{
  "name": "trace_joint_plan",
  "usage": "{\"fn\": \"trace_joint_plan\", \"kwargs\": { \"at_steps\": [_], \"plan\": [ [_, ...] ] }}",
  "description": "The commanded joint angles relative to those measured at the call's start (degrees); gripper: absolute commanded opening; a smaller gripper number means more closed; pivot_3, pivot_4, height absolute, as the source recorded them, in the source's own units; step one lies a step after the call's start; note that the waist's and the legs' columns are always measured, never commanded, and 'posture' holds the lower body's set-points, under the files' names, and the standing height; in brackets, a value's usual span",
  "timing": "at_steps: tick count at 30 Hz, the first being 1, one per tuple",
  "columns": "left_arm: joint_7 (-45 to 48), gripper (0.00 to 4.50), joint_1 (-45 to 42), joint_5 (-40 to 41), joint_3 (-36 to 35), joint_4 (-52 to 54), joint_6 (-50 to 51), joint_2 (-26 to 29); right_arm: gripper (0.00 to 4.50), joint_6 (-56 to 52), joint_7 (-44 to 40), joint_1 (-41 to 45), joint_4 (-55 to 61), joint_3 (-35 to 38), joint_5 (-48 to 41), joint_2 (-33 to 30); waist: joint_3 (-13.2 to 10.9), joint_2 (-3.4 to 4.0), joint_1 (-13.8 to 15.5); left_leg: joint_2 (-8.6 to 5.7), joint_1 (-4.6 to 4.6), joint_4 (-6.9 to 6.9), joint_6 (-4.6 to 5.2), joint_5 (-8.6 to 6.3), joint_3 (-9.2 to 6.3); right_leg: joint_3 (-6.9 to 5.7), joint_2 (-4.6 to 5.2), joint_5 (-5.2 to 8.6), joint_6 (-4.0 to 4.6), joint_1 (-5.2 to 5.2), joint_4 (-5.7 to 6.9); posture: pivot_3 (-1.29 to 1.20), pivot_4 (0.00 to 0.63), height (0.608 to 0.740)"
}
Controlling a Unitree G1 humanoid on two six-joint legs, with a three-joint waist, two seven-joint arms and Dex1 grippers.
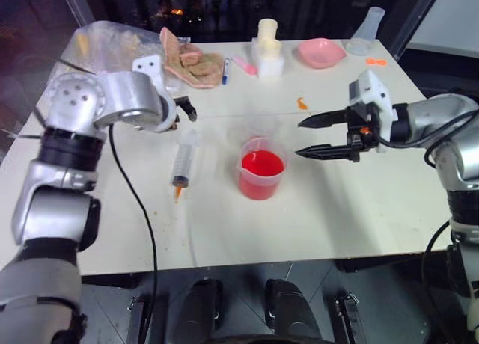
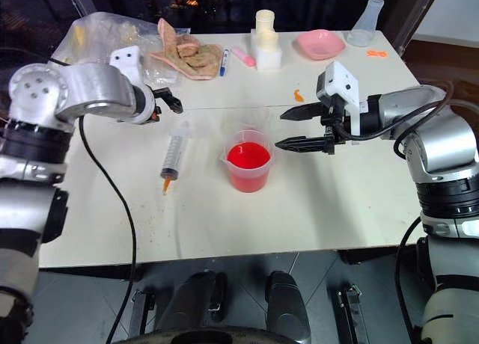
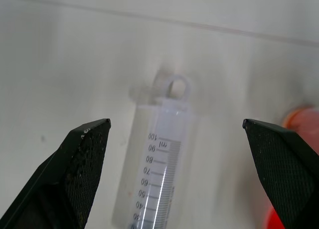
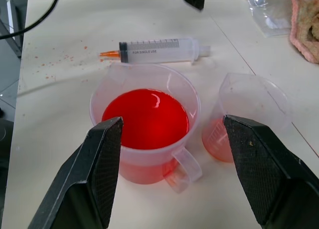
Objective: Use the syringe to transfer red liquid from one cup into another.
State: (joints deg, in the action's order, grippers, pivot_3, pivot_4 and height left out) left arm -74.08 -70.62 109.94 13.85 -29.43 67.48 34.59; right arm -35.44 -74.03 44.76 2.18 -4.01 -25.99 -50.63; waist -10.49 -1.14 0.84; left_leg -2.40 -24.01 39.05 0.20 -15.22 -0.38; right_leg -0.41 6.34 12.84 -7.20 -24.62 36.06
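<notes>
Far left on the white table (image 1: 359, 209): left gripper (image 3: 179, 134) hovering above the plunger end of the syringe (image 1: 182, 164), fingers spread wide, gripping nothing. Syringe lying flat on the table, orange tip toward the near edge, just left of the cup of red liquid (image 1: 262, 164). Middle of the table: that cup (image 1: 261, 168) standing upright, about half full, handle and pour lip visible from the right wrist. Just behind it, touching or nearly so, the clear cup (image 4: 251, 117) with a thin red pool at its bottom. Right side: right gripper (image 1: 318, 137) held level beside the red cup, pointing at it, fingers wide apart, empty. Back edge: blue pen (image 1: 226, 69), pink dish (image 1: 320, 52), clear flask (image 1: 367, 30).
</notes>
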Motion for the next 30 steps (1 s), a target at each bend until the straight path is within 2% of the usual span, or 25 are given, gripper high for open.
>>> {"fn": "trace_joint_plan", "kwargs": {
  "at_steps": [1, 6, 12, 19, 30],
  "plan": [
    [-3.06, 4.48, -4.89, -2.46, -1.78, -5.76, 4.31, -2.38, 3.33, -0.45, 0.31, 0.95, 1.93, 2.0, -0.78, -0.88, 0.0, 0.0, -0.05, -0.01, -0.01, 0.0, 0.0, 0.0, 0.0, 0.0, 0.01, -0.01, -0.01, 0.0, 0.0, 0.0, 0.15, 0.74],
    [-3.24, 4.48, -9.21, -8.97, -5.02, -16.02, 9.42, -6.51, 3.33, -1.05, 0.59, 1.03, 2.35, 2.1, -0.99, -0.8, -0.01, -0.01, -0.23, 0.0, -0.01, -0.01, -0.02, 0.01, 0.01, -0.01, -0.02, -0.02, -0.04, -0.02, 0.0, 0.0, 0.15, 0.74],
    [-0.86, 4.48, -10.27, -20.12, -10.97, -23.8, 11.56, -10.53, 3.33, -1.55, 0.75, 0.99, 2.66, 2.06, -1.07, -0.77, -0.01, -0.02, -0.12, -0.02, -0.01, -0.01, -0.04, 0.01, 0.02, -0.03, -0.02, -0.03, -0.06, -0.02, 0.0, 0.0, 0.15, 0.74],
    [10.55, 4.48, -10.16, -36.84, -16.24, -28.69, 11.6, -13.71, 3.33, -2.15, 0.83, 0.85, 3.41, 2.21, -1.28, -0.97, -0.02, -0.03, -0.13, -0.16, -0.02, -0.01, -0.05, 0.01, 0.04, -0.05, -0.02, -0.04, -0.08, -0.02, -0.01, 0.0, 0.15, 0.74],
    [33.56, 4.48, -10.29, -63.4, -16.57, -34.96, 4.33, -17.64, 3.33, -4.05, 2.05, -0.99, 6.25, 3.63, -2.54, -2.34, -0.03, -0.06, -0.12, -0.18, -0.04, -0.01, -0.05, 0.01, 0.05, -0.07, 0.01, -0.05, -0.11, -0.02, -0.03, 0.0, 0.15, 0.74]
  ]
}}
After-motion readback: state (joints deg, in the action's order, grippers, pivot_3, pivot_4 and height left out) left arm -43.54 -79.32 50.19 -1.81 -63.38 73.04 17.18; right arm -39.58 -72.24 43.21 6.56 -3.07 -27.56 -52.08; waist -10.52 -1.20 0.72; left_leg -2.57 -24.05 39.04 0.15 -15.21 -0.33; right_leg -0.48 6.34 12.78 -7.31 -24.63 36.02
